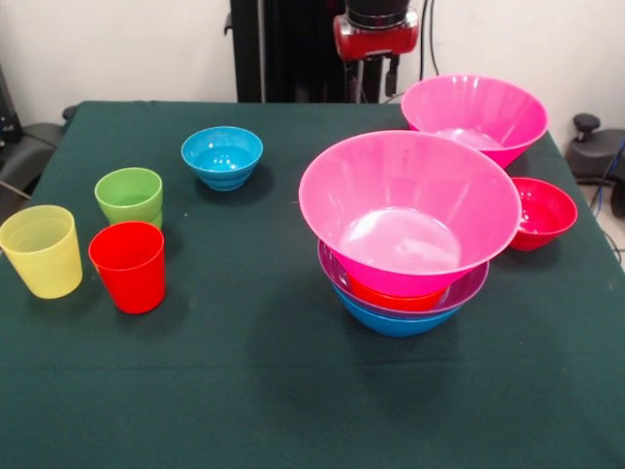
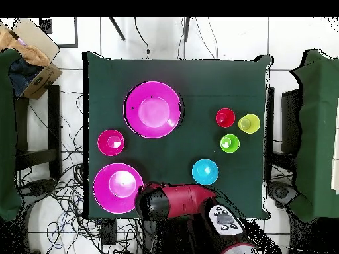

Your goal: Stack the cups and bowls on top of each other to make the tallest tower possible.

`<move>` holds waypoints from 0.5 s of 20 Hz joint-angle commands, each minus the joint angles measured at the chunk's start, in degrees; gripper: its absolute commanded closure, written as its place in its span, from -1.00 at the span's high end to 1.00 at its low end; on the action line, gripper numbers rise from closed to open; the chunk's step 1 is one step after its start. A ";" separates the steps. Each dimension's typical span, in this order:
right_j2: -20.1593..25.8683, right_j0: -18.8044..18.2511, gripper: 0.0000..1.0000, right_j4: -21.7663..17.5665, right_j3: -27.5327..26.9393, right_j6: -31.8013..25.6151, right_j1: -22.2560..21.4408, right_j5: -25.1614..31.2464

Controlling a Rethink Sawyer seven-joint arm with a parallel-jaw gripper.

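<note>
The tower (image 1: 410, 210) stands right of centre: blue bowl (image 1: 395, 322) lowest, then purple (image 1: 469, 288), orange (image 1: 391, 296) and a big pink bowl on top; it also shows in the overhead view (image 2: 153, 109). A second pink bowl (image 1: 476, 115) (image 2: 118, 187), a crimson bowl (image 1: 540, 212) (image 2: 110, 142) and a cyan bowl (image 1: 223, 156) (image 2: 205, 172) sit apart. The green cup (image 1: 129, 195) (image 2: 230, 142), red cup (image 1: 128, 266) (image 2: 225, 118) and yellow cup (image 1: 41, 251) (image 2: 249, 123) stand upright together. My gripper (image 1: 375, 93) hangs open and empty over the table's far edge, beside the second pink bowl.
The red arm head (image 2: 172, 202) lies over the table's robot-side edge in the overhead view. A cardboard box (image 2: 30, 56) and chairs (image 2: 321, 132) stand beside the table. Cables cover the floor around it.
</note>
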 commanded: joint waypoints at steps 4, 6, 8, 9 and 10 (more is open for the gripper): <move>7.32 -0.01 1.00 3.04 -5.01 -1.80 -1.17 18.43; 7.57 0.07 1.00 3.09 -5.51 -1.42 -1.16 19.26; 7.54 0.48 1.00 2.77 -6.02 -0.60 -0.82 19.32; 7.31 0.90 1.00 2.55 -6.28 -0.04 -0.62 19.21; 7.34 1.06 1.00 2.29 -6.35 0.23 -0.52 18.98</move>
